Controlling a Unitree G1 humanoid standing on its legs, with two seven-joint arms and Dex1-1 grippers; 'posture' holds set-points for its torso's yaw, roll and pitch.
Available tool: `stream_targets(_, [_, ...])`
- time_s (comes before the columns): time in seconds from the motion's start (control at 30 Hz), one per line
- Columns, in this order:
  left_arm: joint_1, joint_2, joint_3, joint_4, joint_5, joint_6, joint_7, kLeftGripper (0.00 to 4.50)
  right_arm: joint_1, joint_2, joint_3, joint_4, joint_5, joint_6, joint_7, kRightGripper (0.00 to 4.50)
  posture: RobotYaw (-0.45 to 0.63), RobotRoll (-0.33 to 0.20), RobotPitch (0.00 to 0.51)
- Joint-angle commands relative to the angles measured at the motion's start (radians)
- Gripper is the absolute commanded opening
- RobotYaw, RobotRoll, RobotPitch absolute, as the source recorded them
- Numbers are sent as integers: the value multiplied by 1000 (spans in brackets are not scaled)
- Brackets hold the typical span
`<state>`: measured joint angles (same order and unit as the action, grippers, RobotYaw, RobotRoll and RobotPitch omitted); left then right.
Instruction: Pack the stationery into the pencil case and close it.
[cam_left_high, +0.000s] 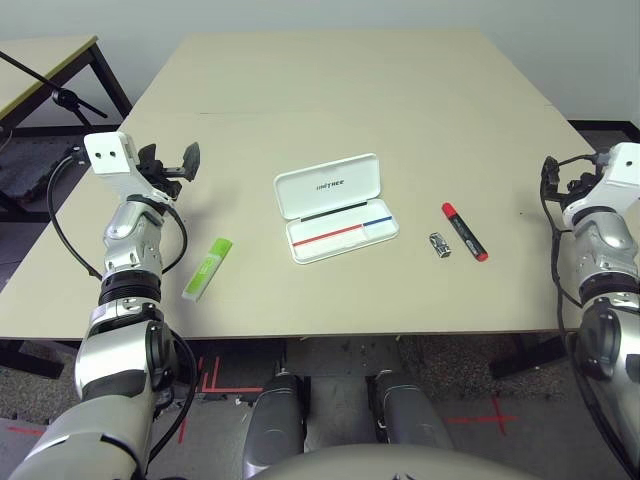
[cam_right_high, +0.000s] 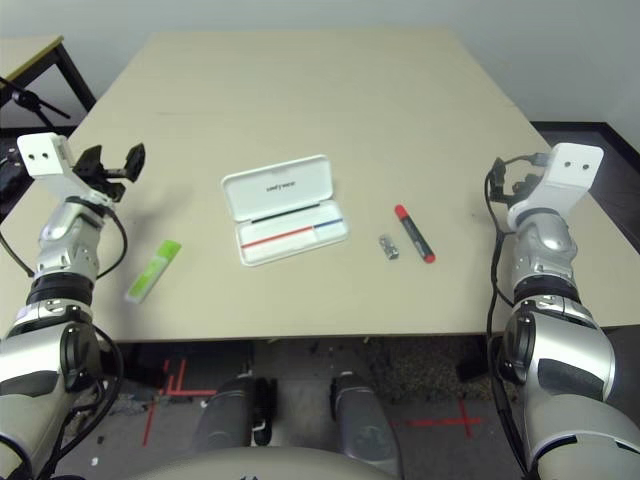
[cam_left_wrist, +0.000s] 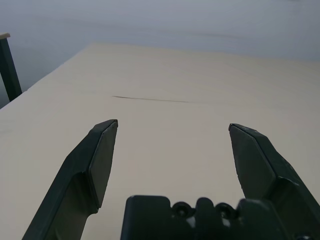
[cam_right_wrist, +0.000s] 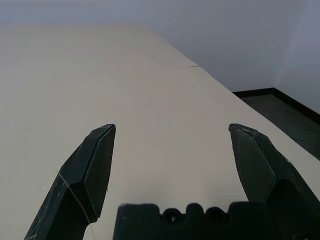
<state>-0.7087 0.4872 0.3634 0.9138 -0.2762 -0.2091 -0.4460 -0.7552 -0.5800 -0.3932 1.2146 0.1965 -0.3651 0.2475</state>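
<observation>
Lying open at the centre of the head view, the pencil case (cam_left_high: 335, 207) rests on the table (cam_left_high: 400, 90) with its lid folded back toward the top of the frame and its tray, marked by a red-and-blue stripe, facing the lower edge. Nothing sits in the tray. To its right, near but apart, lies the small metal clip (cam_left_high: 439, 245), and just beside that, further right, the red-and-black marker (cam_left_high: 464, 231), slanted with its red end toward the lower right. The green highlighter (cam_left_high: 208, 268) lies well apart in the lower left, slanted, its white end nearest the table edge.

The left gripper (cam_left_high: 167, 164) hangs above the table at the upper left, its fingers (cam_left_wrist: 97, 160) spread wide with nothing between them. The right gripper (cam_right_wrist: 170, 165) is at the far right edge; its wrist view likewise shows both fingers (cam_right_wrist: 92, 165) parted and bare table beyond.

By my reading, packing has not begun: all three items are still outside the case. The next move likely calls for one arm to descend onto its nearest item, the left onto the highlighter or the right onto the marker, aligning its jaws across the narrow body before closing.
</observation>
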Motion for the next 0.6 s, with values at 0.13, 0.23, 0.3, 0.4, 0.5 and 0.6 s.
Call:
stream_targets(0.13, [0, 6, -1, -10, 0, -7, 0, 4486, -18, 10, 8, 6, -5, 8, -3, 4500, -40, 0, 53])
stream_targets(0.23, [2, 0, -2, -15, -1, -8, 1, 4486, -21, 7, 8, 8, -4, 10, -1, 4500, -42, 0, 52])
stream_targets(0.3, [5, -4, -3, -20, -3, -7, -1, 4486, -22, 4, 9, 7, -1, 11, 2, 4500, -41, 0, 50])
stream_targets(0.4, [6, 2, 0, -22, -5, -5, -7, 4486, -29, 1, 10, 2, 4, 21, 35, 4500, -37, 0, 51])
stream_targets(0.5, [15, 17, 8, -32, -9, -4, -11, 4486, -32, -1, 32, -14, 0, 41, 129, 4500, 0, 0, 53])
stream_targets(0.6, [45, 26, 20, -85, -23, 14, -15, 4486, -31, -10, 77, -43, -12, 84, 283, 4500, 16, 0, 55])
